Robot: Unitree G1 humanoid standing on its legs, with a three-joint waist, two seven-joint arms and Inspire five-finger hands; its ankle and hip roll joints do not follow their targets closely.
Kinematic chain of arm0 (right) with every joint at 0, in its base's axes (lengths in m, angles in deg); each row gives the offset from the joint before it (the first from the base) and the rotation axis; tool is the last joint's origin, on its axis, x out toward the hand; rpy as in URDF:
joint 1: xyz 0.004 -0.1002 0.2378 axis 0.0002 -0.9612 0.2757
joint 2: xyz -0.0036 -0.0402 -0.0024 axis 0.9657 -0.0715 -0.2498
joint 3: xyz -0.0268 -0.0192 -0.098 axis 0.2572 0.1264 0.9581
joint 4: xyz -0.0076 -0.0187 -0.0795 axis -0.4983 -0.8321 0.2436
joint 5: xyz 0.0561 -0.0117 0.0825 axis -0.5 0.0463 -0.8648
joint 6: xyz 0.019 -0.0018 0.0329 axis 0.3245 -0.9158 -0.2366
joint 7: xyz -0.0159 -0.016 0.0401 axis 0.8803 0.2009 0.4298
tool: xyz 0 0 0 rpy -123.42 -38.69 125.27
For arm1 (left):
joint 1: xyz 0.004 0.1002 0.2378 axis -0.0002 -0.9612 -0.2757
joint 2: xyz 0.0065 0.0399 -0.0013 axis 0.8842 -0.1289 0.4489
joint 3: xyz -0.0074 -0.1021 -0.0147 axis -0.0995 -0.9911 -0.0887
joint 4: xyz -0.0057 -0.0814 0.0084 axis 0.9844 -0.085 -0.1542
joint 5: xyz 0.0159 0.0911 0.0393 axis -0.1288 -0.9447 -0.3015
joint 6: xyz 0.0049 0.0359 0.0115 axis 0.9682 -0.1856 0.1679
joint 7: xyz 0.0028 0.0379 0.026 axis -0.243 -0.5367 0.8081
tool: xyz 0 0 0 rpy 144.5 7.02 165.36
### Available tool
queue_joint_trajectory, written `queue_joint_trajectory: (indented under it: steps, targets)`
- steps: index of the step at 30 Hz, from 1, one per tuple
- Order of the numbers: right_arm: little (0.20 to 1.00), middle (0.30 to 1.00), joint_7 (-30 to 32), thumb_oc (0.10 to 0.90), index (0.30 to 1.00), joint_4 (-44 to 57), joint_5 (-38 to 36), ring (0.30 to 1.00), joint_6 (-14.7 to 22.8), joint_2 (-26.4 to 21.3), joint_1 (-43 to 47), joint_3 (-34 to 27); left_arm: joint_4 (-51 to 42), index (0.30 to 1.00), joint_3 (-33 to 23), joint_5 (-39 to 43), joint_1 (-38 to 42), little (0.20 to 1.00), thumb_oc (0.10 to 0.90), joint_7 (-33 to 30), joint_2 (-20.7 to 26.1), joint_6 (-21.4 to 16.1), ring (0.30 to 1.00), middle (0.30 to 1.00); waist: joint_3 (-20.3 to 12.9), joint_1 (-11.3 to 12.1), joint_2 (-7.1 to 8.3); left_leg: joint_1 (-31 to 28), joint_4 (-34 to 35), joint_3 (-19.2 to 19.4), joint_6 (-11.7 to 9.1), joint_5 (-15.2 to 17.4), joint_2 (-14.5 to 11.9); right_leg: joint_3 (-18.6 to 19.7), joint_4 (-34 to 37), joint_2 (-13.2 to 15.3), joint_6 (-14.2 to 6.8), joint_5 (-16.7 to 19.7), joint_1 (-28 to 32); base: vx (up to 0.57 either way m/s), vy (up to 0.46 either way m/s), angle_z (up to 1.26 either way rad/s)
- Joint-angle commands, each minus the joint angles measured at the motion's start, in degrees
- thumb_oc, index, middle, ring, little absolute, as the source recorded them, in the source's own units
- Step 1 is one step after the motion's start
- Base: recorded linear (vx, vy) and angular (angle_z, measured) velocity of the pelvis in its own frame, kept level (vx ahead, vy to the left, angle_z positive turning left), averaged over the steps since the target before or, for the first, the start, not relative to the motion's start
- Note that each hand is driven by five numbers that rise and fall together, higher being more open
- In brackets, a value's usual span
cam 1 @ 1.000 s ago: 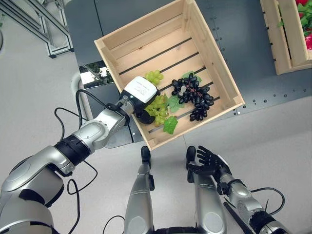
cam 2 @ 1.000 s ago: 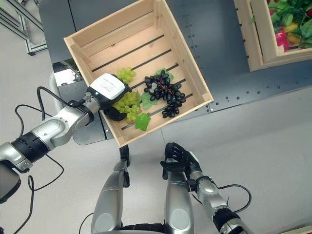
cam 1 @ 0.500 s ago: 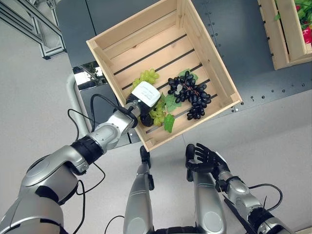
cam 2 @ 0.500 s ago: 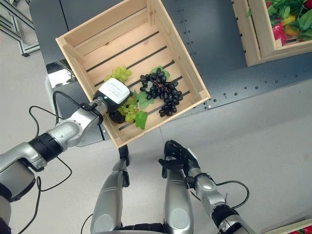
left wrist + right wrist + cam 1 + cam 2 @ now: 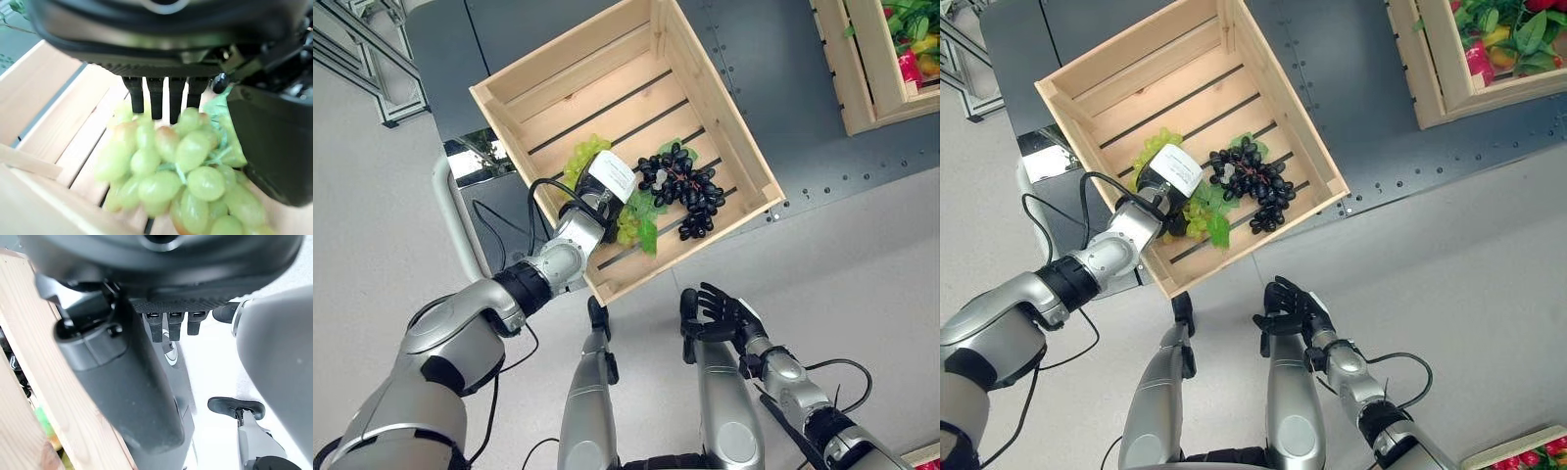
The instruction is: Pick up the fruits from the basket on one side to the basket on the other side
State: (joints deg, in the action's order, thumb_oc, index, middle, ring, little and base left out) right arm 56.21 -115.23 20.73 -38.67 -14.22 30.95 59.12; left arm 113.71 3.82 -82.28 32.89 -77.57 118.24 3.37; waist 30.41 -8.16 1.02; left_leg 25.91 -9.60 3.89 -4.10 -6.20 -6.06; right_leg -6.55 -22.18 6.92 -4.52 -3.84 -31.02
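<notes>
A wooden crate (image 5: 722, 116) stands on a dark platform and holds a bunch of green grapes (image 5: 586, 155) and a bunch of black grapes (image 5: 693, 191). My left hand (image 5: 605, 180) reaches into the crate and rests over the green bunch, just left of the black one. In the left wrist view its fingers (image 5: 155, 100) run straight toward the green grapes (image 5: 171, 181), with the thumb beside the bunch. My right hand (image 5: 720, 315) hangs open low over the floor, fingers spread, away from the crate.
A second wooden crate (image 5: 862, 69) at the upper right holds red and yellow fruit with green leaves. The corner of another crate (image 5: 1518, 455) with red fruit shows at the lower right. A metal frame (image 5: 362, 49) stands at the upper left.
The whole view has shifted. My left hand has stayed over the green grapes and turned slightly, ending a little closer to the black bunch. The right hand keeps its pose.
</notes>
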Motion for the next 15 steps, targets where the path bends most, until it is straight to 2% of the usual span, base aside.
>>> queue_joint_trajectory:
  steps: [1, 4, 7, 9, 11, 13, 15]
  targets:
    - [0.9, 0.9, 0.96, 0.8, 0.9, 2.42, -0.38, 0.9, 4.32, 0.04, -0.2, 0.55, 7.16, 0.3, -4.07, 0.63, -0.48, 0.3, 0.4, -7.47, 2.32, 1.86, 0.3, 0.3, -0.61, 0.39, 3.12, 3.39, -9.72, 1.47, -0.15, 5.54, 0.37, 1.43, 11.41, -1.56, 0.27, 5.52, 6.88, -0.02, 0.011, -0.05]
    - [0.9, 0.9, 1.06, 0.8, 0.9, 2.41, -0.14, 0.9, 4.36, 0.13, -0.15, 0.47, 9.47, 0.3, -4.59, 2.12, -1.13, 0.3, 0.4, -10.43, 1.87, 1.65, 0.3, 0.3, -0.61, 0.45, 3.18, 2.97, -9.49, 1.47, -0.08, 5.49, 0.46, 1.38, 11.45, -1.55, 0.31, 5.48, 7.23, 0.0, 0.004, -0.01]
    - [0.9, 0.9, 2.23, 0.8, 0.9, 3.11, 0.6, 0.9, 4.16, 0.32, 0.21, 0.48, 16.23, 0.3, -6.81, 11.92, -3.27, 0.3, 0.4, -23.92, 0.81, -0.99, 0.3, 0.3, -0.61, 0.73, 3.58, 1.49, -8.65, 1.52, -0.08, 5.36, 0.61, 1.32, 11.8, -1.7, 0.47, 5.32, 8.42, 0.0, 0.007, -0.01]
    - [0.9, 0.9, 3.29, 0.8, 0.9, 3.87, 0.5, 0.9, 4.69, 0.33, 0.03, 0.51, 18.4, 0.3, -8.94, 17.9, -4.51, 0.3, 0.4, -31.87, 0.85, -3.47, 0.3, 0.3, -0.61, 0.96, 3.65, 0.41, -8.07, 1.54, -0.08, 5.2, 0.69, 1.33, 11.9, -1.82, 0.56, 5.15, 9.26, -0.01, 0.012, -0.02]
    - [0.9, 0.9, 4.14, 0.8, 0.9, 4.74, 0.6, 0.9, 5.44, 0.03, -0.52, 0.24, 19.28, 0.3, -10.7, 21.11, -5.2, 0.3, 0.4, -36.77, 1.48, -6.02, 0.3, 0.3, -0.61, 1.1, 3.62, -0.45, -7.64, 1.41, -0.08, 5.12, 0.85, 1.42, 12.2, -1.92, 0.6, 5.13, 10.02, 0.0, 0.0, 0.0]
    - [0.9, 0.9, 6.34, 0.8, 0.9, 8.92, 1.0, 0.9, 6.71, -1.42, -3.18, -2.03, 16.28, 0.3, -16.09, 25.84, -8.76, 0.3, 0.4, -45.46, 4.65, -11.91, 0.3, 0.3, -0.61, 1.79, 3.33, -2.3, -6.94, 0.97, 0.0, 5.08, 1.2, 1.21, 12.52, -1.87, 0.6, 4.96, 11.7, -0.01, 0.018, -0.03]
    - [0.9, 0.9, 8.41, 0.8, 0.9, 13.6, 0.87, 0.9, 7.35, -2.57, -6.0, -4.47, 10.19, 0.3, -21.35, 27.09, -13.43, 0.3, 0.4, -50.28, 7.22, -15.13, 0.3, 0.3, -0.61, 2.53, 3.2, -3.92, -6.07, 0.58, 0.13, 5.05, 1.48, 0.86, 13.16, -1.85, 0.61, 5.0, 13.27, 0.0, 0.0, 0.0]
